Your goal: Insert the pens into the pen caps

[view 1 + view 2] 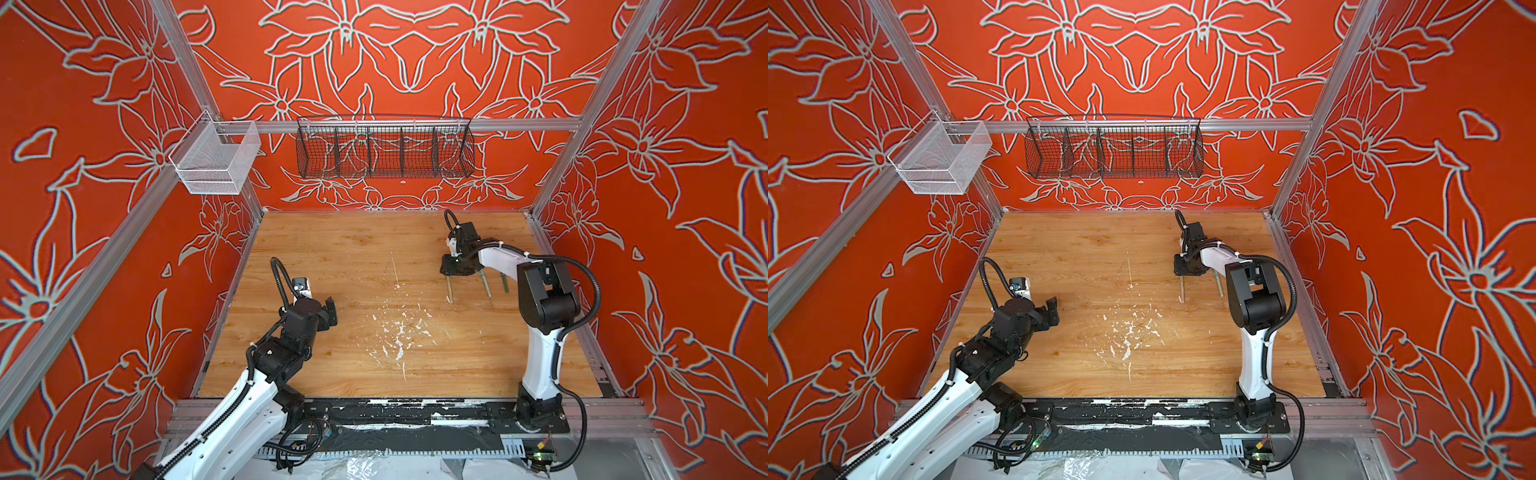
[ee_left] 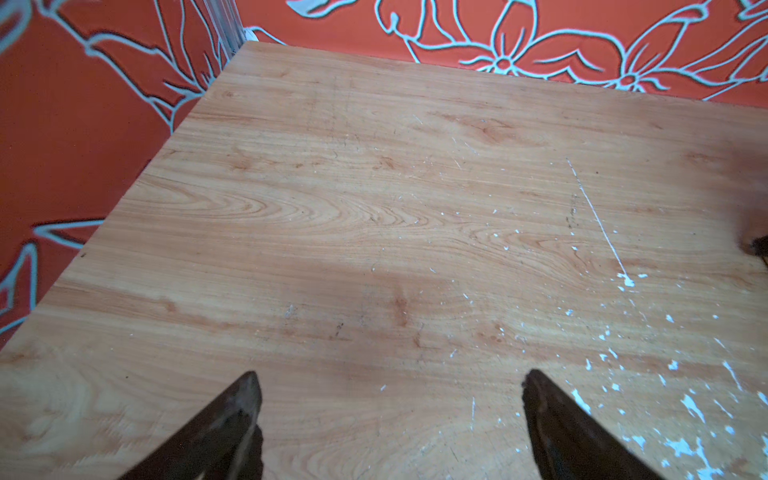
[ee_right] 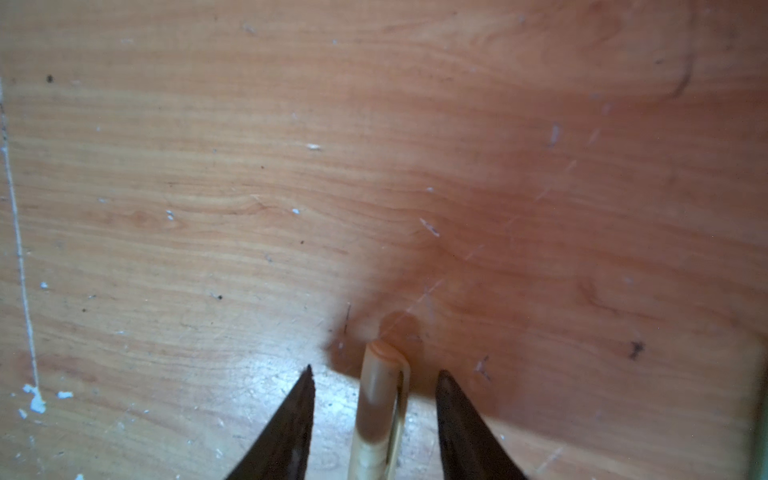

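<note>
R gripper (image 3: 376,370) parted round tan pen (image 3: 380,399), no contact; L gripper (image 2: 390,373) spread wide above table (image 2: 332,187)

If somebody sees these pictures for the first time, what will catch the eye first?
The red walls with pale flower outlines dominate all around the wooden table. A black wire basket hangs on the back metal rail. Near the table's far right, the right end effector stands open around a cream-coloured slim pen lying on the wood.
</note>
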Robot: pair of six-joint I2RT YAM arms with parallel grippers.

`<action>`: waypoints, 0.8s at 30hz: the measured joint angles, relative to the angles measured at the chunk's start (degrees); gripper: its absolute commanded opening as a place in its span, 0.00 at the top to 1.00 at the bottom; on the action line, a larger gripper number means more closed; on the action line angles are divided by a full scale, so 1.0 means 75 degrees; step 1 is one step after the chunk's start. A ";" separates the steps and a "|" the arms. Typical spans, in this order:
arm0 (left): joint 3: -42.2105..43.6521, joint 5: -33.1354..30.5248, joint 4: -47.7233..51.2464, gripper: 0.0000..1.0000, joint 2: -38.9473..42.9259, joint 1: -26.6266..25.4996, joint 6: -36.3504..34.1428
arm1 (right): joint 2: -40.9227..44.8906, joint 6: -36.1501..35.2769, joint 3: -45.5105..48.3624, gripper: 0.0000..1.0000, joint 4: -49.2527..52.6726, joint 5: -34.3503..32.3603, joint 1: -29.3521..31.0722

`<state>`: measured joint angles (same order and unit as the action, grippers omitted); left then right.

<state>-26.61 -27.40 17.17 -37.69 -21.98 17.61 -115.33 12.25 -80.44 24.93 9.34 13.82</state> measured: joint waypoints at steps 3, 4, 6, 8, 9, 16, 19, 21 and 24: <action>0.0117 -0.0198 -0.0490 0.03 -0.0259 0.0388 -0.0239 | 0.0743 -0.0023 0.0388 0.47 -0.0006 -0.0207 -0.0003; 0.0242 -0.0277 -0.0833 0.03 -0.0396 0.0618 -0.0341 | 0.1105 -0.0035 0.0565 0.46 -0.0020 -0.0280 -0.0015; 0.0466 -0.0265 -0.1311 0.03 -0.0644 0.1119 -0.0481 | 0.1897 -0.0050 0.0988 0.46 -0.0157 -0.0527 -0.0047; 0.0743 -0.0137 -0.1883 0.03 -0.0997 0.1682 -0.0595 | 0.2830 -0.0082 0.1612 0.46 -0.0391 -0.0962 -0.0111; 0.0857 -0.0082 -0.2124 0.03 -0.1122 0.1880 -0.0627 | 0.3255 -0.0102 0.1955 0.46 -0.0519 -0.1209 -0.0154; 0.1049 0.0682 -0.3480 0.03 -0.2605 0.2824 -0.0685 | 0.5907 -0.0242 0.5351 0.45 -0.2002 -0.2879 -0.0758; 0.1064 0.1367 -0.4138 0.03 -0.3040 0.2833 -0.1008 | 0.6764 -0.0289 0.6781 0.45 -0.2920 -0.3570 -0.0871; 0.1064 0.1708 -0.4602 0.03 -0.3273 0.2833 -0.1291 | 0.7093 -0.0391 0.7606 0.45 -0.3745 -0.3838 -0.0938; 0.1209 0.2224 -0.5622 0.03 -0.3789 0.2833 -0.1682 | 0.7303 -0.0624 0.8518 0.44 -0.4940 -0.3981 -0.1000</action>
<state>-17.54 -10.72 -24.99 -66.11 -0.73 4.99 -60.55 7.57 -16.56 -12.12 -20.51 6.33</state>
